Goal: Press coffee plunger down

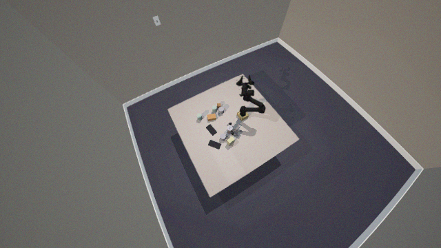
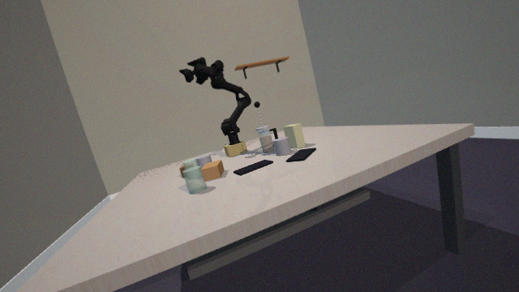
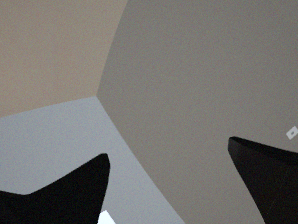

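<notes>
The coffee press (image 1: 229, 128) (image 2: 266, 143) stands upright on the table, a clear cylinder with brownish contents and a black handle (image 2: 275, 133). Its black plunger knob (image 1: 230, 123) (image 2: 257, 104) sits high above the lid on a thin, light rod, so the plunger is up. My gripper (image 1: 245, 76) (image 2: 185, 66) (image 3: 170, 153) is open, with nothing between its fingers. It is raised high near a corner of the table, well away from the press and pointing away from it. The wrist view shows only walls and ceiling past the fingers, not the press.
A lavender cylinder (image 1: 223, 137) (image 2: 281, 147) and a pale yellow block (image 1: 231, 140) (image 2: 295, 135) stand close to the press. Two flat black slabs (image 1: 211, 129) (image 2: 253, 167) lie nearby. An orange block (image 1: 211, 117) (image 2: 212, 170) and several cylinders form another group. A shelf (image 2: 263, 63) hangs on the wall.
</notes>
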`<state>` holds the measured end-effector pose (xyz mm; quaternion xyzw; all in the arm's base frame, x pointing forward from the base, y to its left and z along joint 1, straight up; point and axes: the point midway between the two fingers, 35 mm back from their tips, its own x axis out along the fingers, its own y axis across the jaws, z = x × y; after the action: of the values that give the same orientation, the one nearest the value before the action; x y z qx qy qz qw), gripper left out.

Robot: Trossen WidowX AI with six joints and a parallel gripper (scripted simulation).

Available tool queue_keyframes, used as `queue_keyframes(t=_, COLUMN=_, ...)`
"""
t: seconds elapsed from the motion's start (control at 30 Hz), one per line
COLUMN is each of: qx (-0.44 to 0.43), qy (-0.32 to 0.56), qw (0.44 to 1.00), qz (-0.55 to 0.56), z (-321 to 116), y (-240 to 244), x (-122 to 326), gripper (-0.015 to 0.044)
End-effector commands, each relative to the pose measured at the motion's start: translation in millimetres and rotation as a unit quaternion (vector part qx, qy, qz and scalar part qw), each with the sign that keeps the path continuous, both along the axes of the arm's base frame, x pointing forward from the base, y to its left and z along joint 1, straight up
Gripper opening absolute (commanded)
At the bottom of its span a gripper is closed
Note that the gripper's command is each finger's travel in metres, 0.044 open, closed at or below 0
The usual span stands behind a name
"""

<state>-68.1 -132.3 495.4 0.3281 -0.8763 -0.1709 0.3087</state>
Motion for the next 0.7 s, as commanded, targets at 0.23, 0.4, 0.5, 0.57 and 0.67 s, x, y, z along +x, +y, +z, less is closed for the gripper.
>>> queue_keyframes(t=0.23, qx=0.099, qy=0.226, qw=0.965, qz=0.091, z=0, y=-33, x=73, gripper=0.0440)
queue_keyframes(t=0.4, qx=0.127, qy=0.438, qw=0.874, qz=0.171, z=-14, y=-39, x=149, gripper=0.0440)
queue_keyframes(t=0.5, qx=0.115, qy=0.553, qw=0.798, qz=0.211, z=-29, y=-30, x=193, gripper=0.0440)
queue_keyframes(t=0.57, qx=0.095, qy=0.624, qw=0.739, qz=0.233, z=-41, y=-19, x=220, gripper=0.0440)
queue_keyframes(t=0.67, qx=0.048, qy=0.719, qw=0.642, qz=0.261, z=-62, y=6, x=256, gripper=0.0440)
